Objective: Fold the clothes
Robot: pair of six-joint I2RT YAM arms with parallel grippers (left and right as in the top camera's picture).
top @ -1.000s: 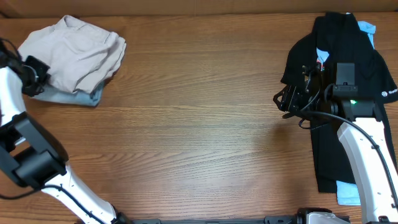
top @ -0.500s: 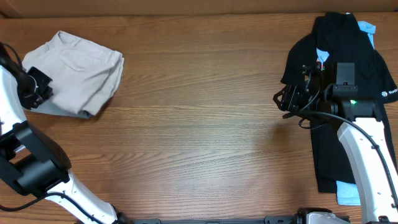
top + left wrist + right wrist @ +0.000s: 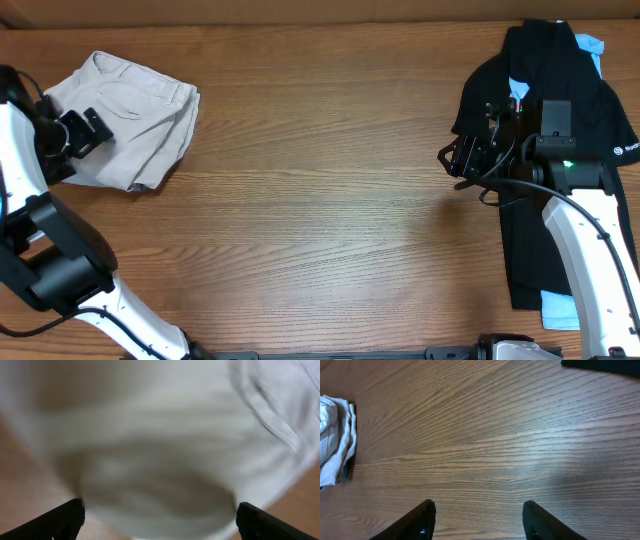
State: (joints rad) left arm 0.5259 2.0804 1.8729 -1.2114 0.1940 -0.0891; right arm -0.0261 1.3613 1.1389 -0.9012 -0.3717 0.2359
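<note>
Khaki shorts (image 3: 140, 115) sit bundled at upper left of the overhead frame; left gripper (image 3: 78, 133) is at their left edge, jaws spread wide, nothing pinched. Right gripper (image 3: 455, 160) idles at right over the table (image 3: 320, 220), fingers apart. Likely squaring the fold: pinch top layer only, drag low and flat.
</note>
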